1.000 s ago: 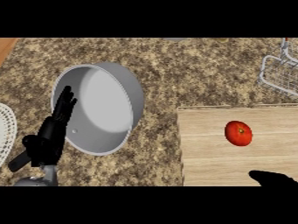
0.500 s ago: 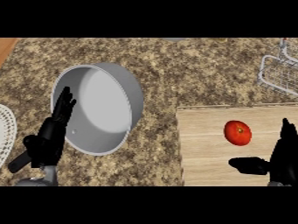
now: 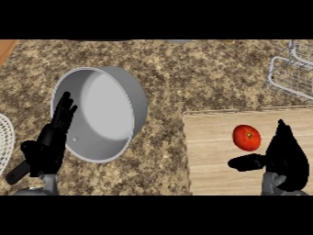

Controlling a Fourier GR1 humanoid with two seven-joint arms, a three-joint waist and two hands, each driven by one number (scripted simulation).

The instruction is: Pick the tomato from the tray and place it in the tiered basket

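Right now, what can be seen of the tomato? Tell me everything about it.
The tomato is round, red and whole, with a small green stem spot facing up. It lies on the wooden tray, near the tray's middle, touching only the board. The right hand stands open just right of it, thumb stretched below it in the view, with a gap between them; nothing holds it. The wire basket sits farther up the counter.

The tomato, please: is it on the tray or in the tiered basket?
On the tray: the tomato rests on its wood beside the right hand.
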